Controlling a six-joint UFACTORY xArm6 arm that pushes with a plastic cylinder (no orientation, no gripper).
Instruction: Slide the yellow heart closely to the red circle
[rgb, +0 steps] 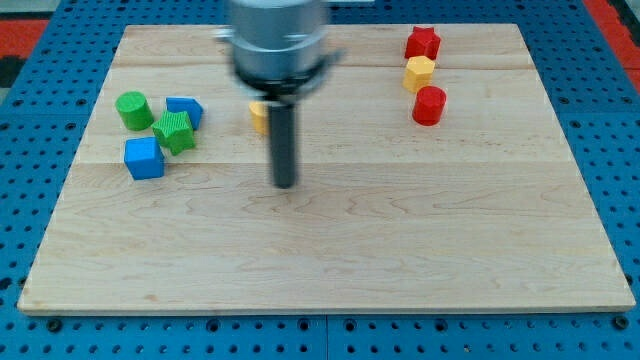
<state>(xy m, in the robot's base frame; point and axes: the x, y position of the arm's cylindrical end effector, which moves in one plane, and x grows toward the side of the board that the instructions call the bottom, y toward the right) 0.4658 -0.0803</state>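
The yellow heart (258, 116) lies at the view's upper middle, mostly hidden behind the rod, so its shape is hard to make out. My tip (286, 184) rests on the board below and slightly right of it, apart from it. The red circle (429, 105) is a red cylinder at the view's upper right, far to the right of the heart and of my tip.
A yellow hexagon (419, 72) sits just above the red circle, with a red star (423, 43) above that. At the view's left are a green cylinder (132, 110), a blue block (186, 110), a green star (175, 132) and a blue cube (144, 158).
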